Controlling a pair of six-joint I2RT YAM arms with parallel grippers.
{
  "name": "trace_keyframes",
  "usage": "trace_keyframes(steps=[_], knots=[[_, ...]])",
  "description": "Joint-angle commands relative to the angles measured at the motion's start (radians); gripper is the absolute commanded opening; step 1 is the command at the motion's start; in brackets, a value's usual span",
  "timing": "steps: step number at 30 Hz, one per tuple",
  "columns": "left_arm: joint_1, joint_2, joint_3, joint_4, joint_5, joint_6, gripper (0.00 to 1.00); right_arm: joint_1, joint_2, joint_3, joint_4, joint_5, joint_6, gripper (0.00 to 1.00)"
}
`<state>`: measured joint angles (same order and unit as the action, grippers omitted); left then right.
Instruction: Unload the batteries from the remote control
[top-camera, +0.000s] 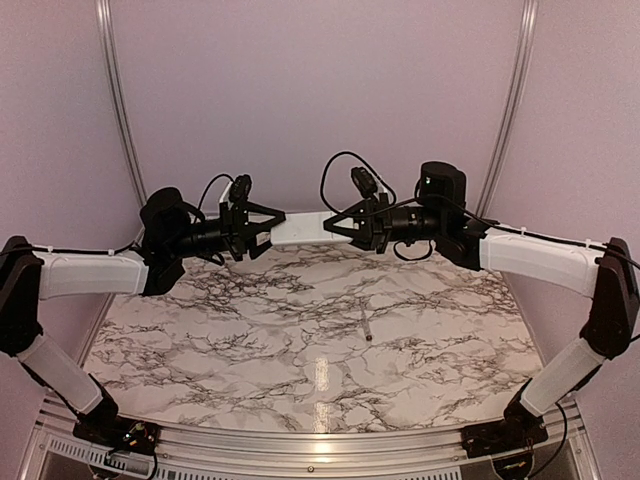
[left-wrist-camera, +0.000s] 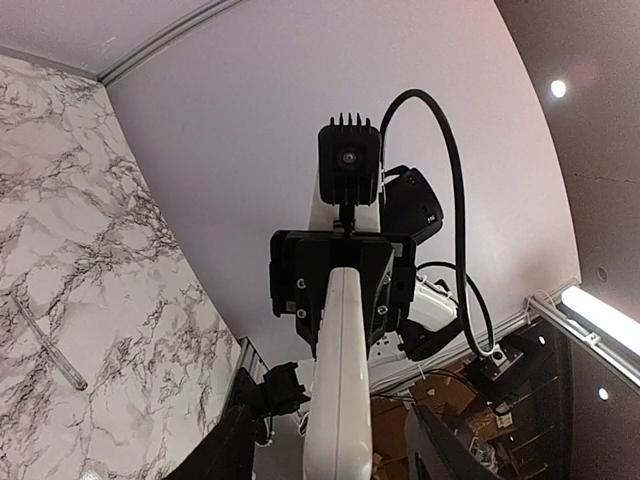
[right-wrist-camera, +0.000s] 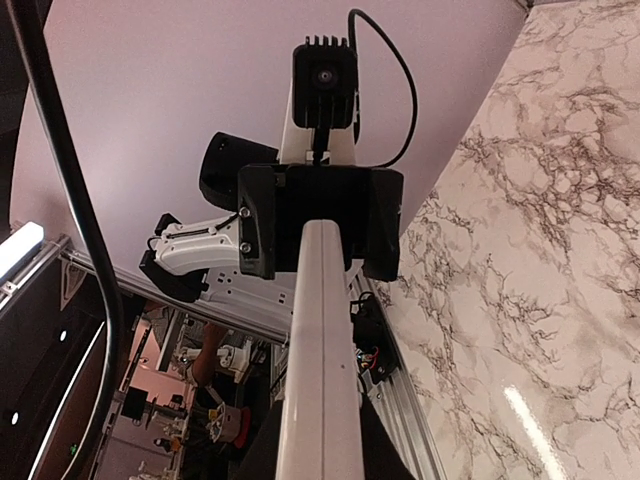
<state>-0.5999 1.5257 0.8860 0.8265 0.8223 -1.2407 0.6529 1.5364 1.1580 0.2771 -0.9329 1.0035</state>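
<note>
I hold the remote control (top-camera: 298, 229) in the air above the middle of the marble tabletop's (top-camera: 200, 330) far edge, lying level and spanning the gap between the two arms. I cannot make out a battery recess or the batteries in any view. The top camera shows the remote only as a short white bar with both ends buried in black fingers, and each wrist camera sees just a plain white face running away from the lens.

The left gripper (top-camera: 268, 229) is closing on the remote's left end and the right gripper (top-camera: 330, 226) is clamped on its right end. Both forearms are raised and stretched inward, so the wrists point at each other.

From the left wrist, the remote (left-wrist-camera: 338, 380) rises to the opposite gripper (left-wrist-camera: 340, 285), with that arm's camera (left-wrist-camera: 349, 160) above it. My own fingers (left-wrist-camera: 215, 455) are cut off at the bottom edge. The right wrist mirrors this, with the remote (right-wrist-camera: 318, 360) leading to the left gripper (right-wrist-camera: 322, 222).

A thin pale rod (top-camera: 366, 327) lies on the tabletop right of centre. It also shows in the left wrist view (left-wrist-camera: 45, 345).
</note>
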Motion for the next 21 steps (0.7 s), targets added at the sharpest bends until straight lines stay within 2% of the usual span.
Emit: trace_keyframes(steps=[1, 8, 19, 21], knots=[[-0.019, 0.031, -0.011, 0.115, 0.027, -0.074, 0.54, 0.007, 0.021, 0.009, 0.043, 0.013, 0.02, 0.03], [-0.032, 0.041, -0.006, 0.122, 0.05, -0.112, 0.47, 0.007, 0.04, 0.007, 0.033, 0.024, 0.012, 0.02], [-0.032, 0.054, 0.009, 0.098, 0.049, -0.131, 0.08, 0.008, 0.054, -0.006, 0.067, 0.011, 0.029, 0.03], [-0.032, 0.048, 0.008, 0.102, 0.047, -0.143, 0.06, 0.008, 0.055, -0.005, 0.067, 0.01, 0.029, 0.04]])
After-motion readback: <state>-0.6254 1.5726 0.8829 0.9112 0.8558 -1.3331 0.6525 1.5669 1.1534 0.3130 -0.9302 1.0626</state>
